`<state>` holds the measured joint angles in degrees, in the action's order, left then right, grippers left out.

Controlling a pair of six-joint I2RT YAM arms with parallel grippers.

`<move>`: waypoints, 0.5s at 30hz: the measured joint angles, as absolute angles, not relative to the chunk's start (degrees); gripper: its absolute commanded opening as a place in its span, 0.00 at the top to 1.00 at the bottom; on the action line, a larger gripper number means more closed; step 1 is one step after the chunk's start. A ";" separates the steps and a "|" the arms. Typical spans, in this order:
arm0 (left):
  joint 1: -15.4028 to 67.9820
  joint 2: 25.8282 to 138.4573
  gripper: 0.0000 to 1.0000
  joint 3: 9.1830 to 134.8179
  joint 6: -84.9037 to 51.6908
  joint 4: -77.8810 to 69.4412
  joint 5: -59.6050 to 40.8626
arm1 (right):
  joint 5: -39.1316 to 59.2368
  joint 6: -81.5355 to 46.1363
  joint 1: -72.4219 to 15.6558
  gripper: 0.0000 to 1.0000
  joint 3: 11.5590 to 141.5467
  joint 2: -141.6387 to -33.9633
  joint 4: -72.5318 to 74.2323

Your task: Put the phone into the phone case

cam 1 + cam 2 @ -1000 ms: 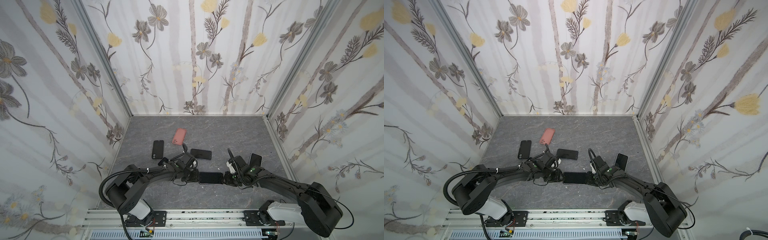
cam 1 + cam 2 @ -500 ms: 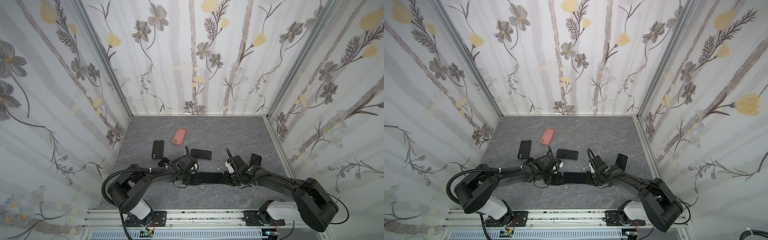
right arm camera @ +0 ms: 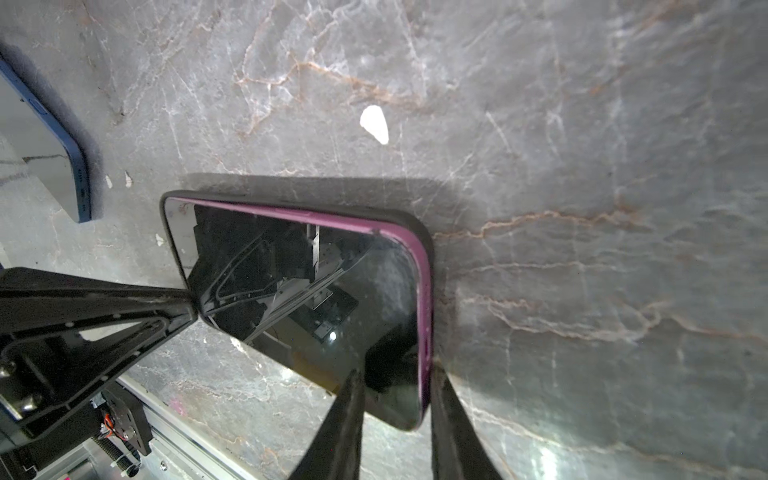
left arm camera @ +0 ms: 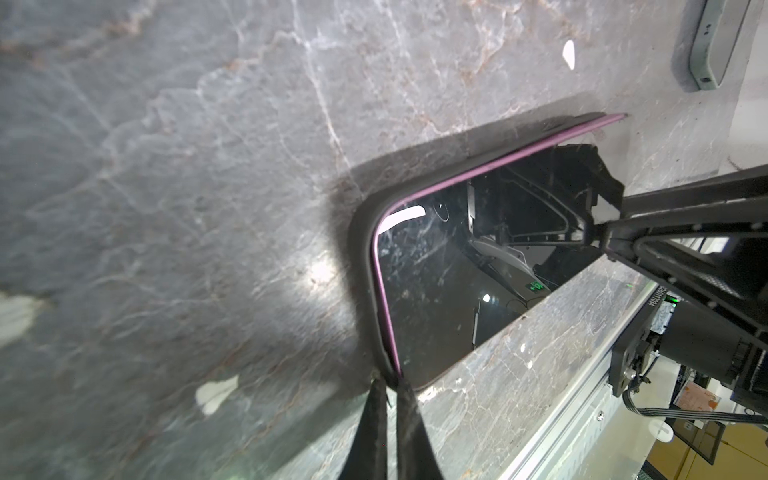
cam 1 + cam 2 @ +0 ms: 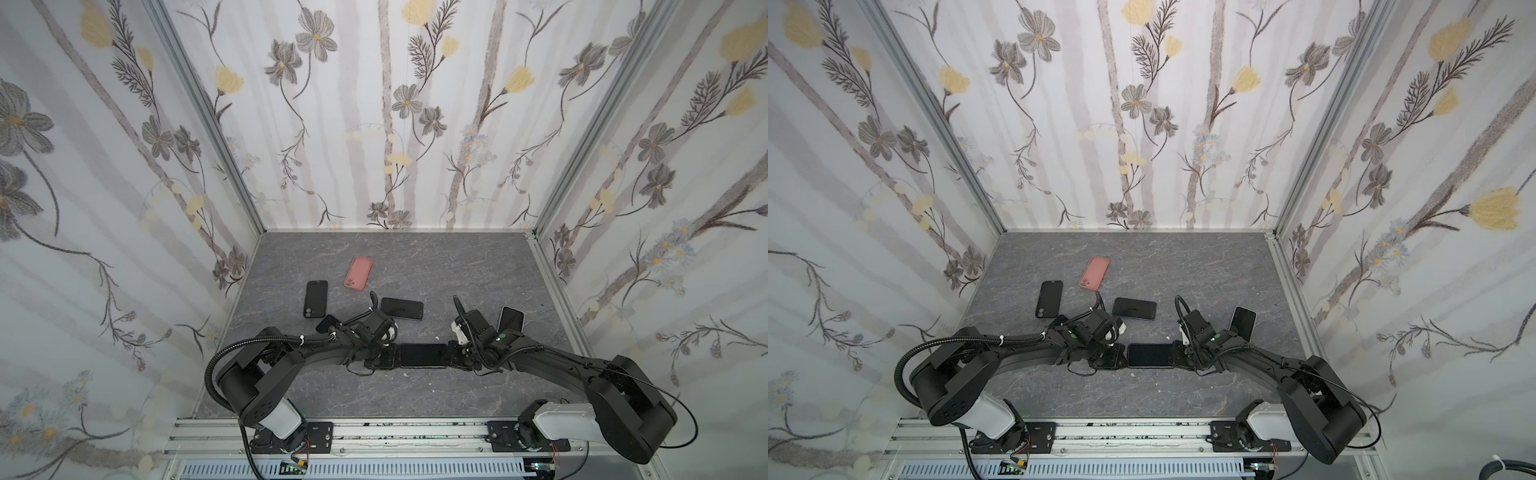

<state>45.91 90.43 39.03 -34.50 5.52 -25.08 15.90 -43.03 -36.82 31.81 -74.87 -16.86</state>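
A phone [image 5: 422, 355] [image 5: 1149, 355] with a dark screen and purple edge lies flat at the front middle of the table, seated in a black phone case [image 4: 360, 249] [image 3: 415, 217] whose rim shows around it. My left gripper [image 5: 388, 357] [image 5: 1119, 356] [image 4: 390, 384] sits at its left end, shut on the thin case rim. At the right end, my right gripper [image 5: 449, 357] [image 5: 1177, 356] [image 3: 397, 374] straddles the phone's end. One finger is over the glass and the other rests against the purple edge.
A pink case [image 5: 358, 272] and a black case [image 5: 316, 298] lie farther back on the left. Another dark phone [image 5: 402, 308] lies behind my left gripper. A pale-edged phone [image 5: 511, 320] [image 3: 41, 137] lies behind my right arm. The metal rail [image 5: 415, 432] runs along the front.
My left gripper's fingers have closed together onto the case rim. The phone and my right gripper have hardly moved.
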 measured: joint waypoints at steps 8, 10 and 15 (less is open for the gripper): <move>46.28 89.14 0.66 41.19 -34.46 8.16 -20.69 | 15.42 -43.00 -36.69 0.70 32.84 -73.73 -18.26; 46.13 88.42 0.66 42.17 -34.44 8.71 -19.73 | 14.55 -42.81 -36.42 0.70 33.52 -72.93 -18.74; 46.09 88.58 0.67 43.05 -34.30 8.36 -19.09 | 14.04 -41.85 -36.25 0.75 33.93 -73.08 -19.75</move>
